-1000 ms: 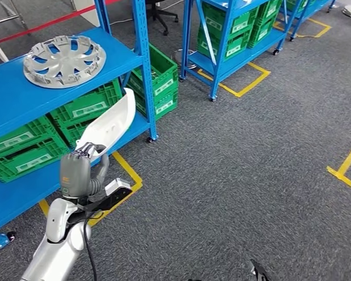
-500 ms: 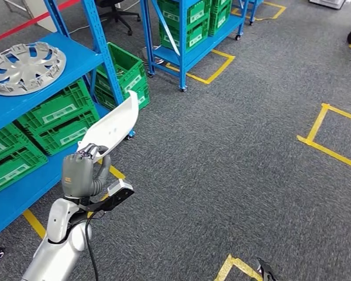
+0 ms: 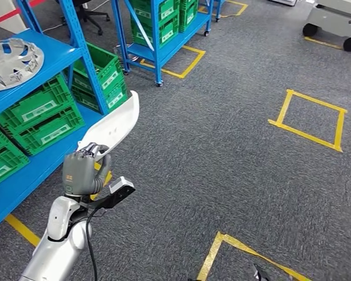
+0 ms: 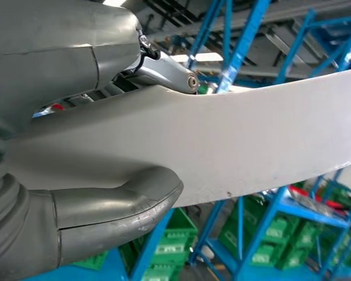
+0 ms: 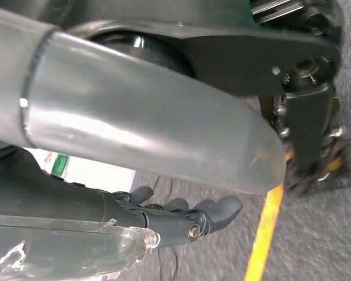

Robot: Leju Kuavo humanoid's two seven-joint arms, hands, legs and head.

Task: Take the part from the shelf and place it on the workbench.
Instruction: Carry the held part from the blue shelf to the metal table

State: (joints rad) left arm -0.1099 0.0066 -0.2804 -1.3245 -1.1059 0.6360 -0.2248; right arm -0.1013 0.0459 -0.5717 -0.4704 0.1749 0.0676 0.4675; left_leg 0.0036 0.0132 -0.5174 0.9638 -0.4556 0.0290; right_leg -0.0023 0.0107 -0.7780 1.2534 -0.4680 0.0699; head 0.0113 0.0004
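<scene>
The part is a long white curved plastic panel [image 3: 114,124]. My left hand [image 3: 83,167] grips it at its lower end and holds it up in front of me, slanting up and to the right over the grey carpet. In the left wrist view the panel [image 4: 236,140] runs across the picture, clamped between the grey thumb [image 4: 120,205] and the fingers above it. The blue shelf [image 3: 32,170] it came from stands at my left. My right hand [image 5: 187,219] hangs low over the floor, fingers stretched out and holding nothing.
A silver hubcap [image 3: 10,61] lies on the blue shelf's top board, with green crates [image 3: 41,117] below it. A second blue rack [image 3: 165,29] with crates stands farther back. Yellow tape squares [image 3: 308,120] mark the carpet, and a grey wheeled cart [image 3: 337,23] sits at the far right.
The whole view has swung to the right: the shelf and hubcap slid toward the left edge and more carpet with tape squares came in. My left hand keeps the same hold on the panel.
</scene>
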